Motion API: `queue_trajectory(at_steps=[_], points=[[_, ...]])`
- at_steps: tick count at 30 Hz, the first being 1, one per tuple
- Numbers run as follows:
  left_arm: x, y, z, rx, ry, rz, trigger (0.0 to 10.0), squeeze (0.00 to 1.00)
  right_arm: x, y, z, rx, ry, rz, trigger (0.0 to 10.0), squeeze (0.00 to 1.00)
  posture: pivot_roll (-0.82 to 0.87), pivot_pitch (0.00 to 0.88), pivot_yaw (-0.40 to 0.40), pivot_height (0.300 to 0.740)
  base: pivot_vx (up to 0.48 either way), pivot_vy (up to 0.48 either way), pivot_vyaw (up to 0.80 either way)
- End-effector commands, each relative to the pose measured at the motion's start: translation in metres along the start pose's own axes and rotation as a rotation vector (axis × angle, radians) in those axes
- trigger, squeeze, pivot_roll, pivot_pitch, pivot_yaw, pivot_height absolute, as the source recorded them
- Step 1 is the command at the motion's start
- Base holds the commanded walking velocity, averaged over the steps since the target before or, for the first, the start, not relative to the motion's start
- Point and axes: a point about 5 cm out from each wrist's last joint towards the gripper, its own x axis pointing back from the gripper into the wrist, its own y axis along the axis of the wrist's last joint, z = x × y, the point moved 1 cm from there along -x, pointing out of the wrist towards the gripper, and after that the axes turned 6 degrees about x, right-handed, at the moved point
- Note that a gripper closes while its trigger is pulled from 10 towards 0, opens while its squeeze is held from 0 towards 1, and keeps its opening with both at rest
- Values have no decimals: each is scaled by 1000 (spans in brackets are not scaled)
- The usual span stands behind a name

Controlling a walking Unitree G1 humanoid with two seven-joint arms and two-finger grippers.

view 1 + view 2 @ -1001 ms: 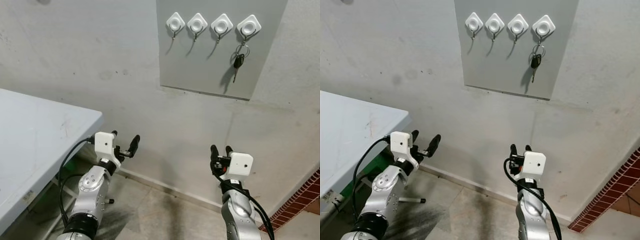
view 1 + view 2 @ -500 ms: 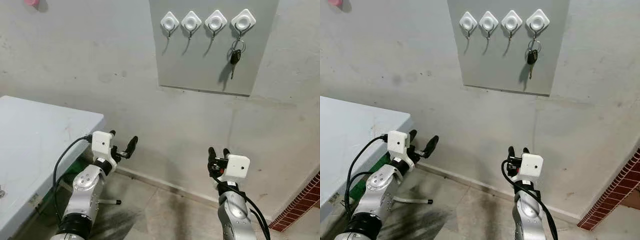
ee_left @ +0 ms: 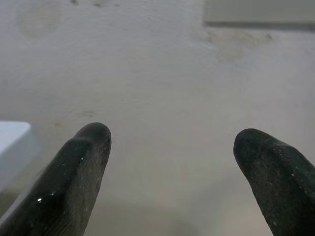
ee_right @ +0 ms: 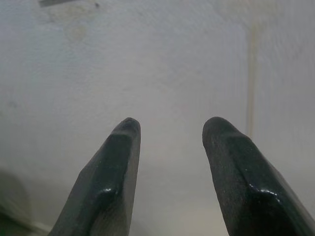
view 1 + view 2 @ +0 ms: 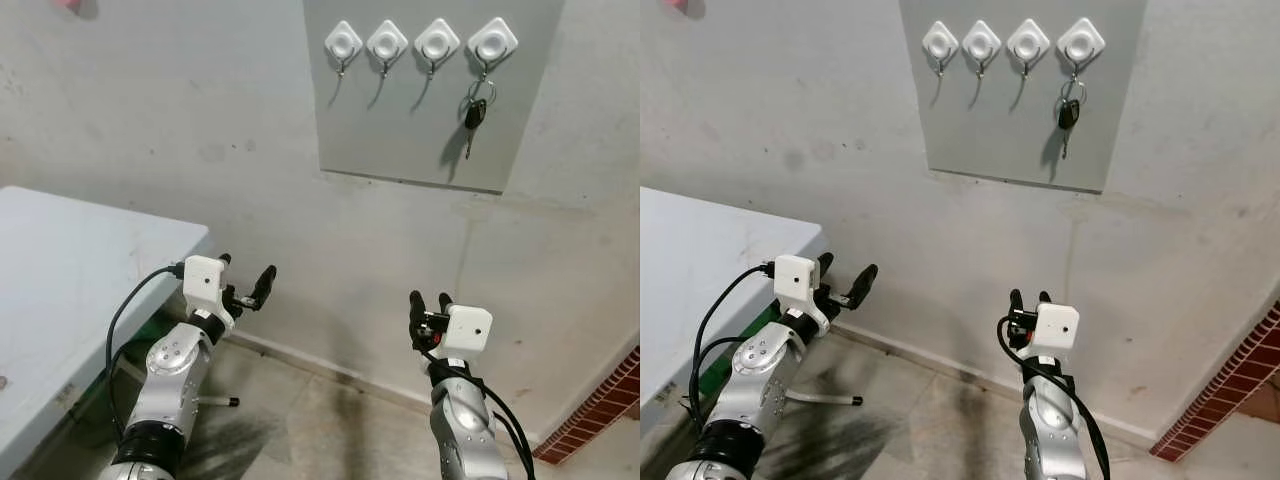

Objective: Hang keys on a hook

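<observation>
A black key on a ring [image 5: 475, 112] hangs from the rightmost of several white hooks [image 5: 493, 42] on a grey wall board [image 5: 430, 130]; the other hooks [image 5: 387, 44] are bare. My left gripper [image 5: 247, 282] is held low, far below the board, open and empty, its fingertips [image 3: 91, 137] facing the bare wall. To the right at about the same height, my right gripper [image 5: 428, 304] points up at the wall, open with nothing between its fingers [image 4: 123, 142].
A white table [image 5: 70, 290] stands at the left, its corner close to my left arm. The concrete wall is straight ahead. A red brick edge [image 5: 600, 420] shows at the lower right. Bare floor [image 5: 320, 430] lies between the arms.
The view has shifted slightly. Both grippers stay low and open; the key still hangs on the rightmost hook.
</observation>
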Motion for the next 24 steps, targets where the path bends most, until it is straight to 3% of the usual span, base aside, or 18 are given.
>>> queue_trajectory(at_steps=[1, 5, 13, 24], points=[[-1, 2, 6, 5, 41, -17, 10000, 0, -5, 3, 9, -5, 41, 0, 10000, 0, 42, 0, 42, 740, 0, 0, 0], [-4, 1, 6, 32, 83, -18, 10000, 0, -8, 7, 7, 8, 56, -10, 10000, 0, 35, 0, 23, 740, 0, 0, 0], [-11, -4, -12, 51, 53, -32, 10000, 0, -19, 21, -7, 5, 11, -49, 10000, 0, -10, 0, 15, 740, 0, 0, 0], [-19, -2, -15, 50, 39, -35, 10000, 0, -16, 23, -15, 23, -11, -57, 10000, 0, -55, 0, 33, 740, 0, 0, 0]])
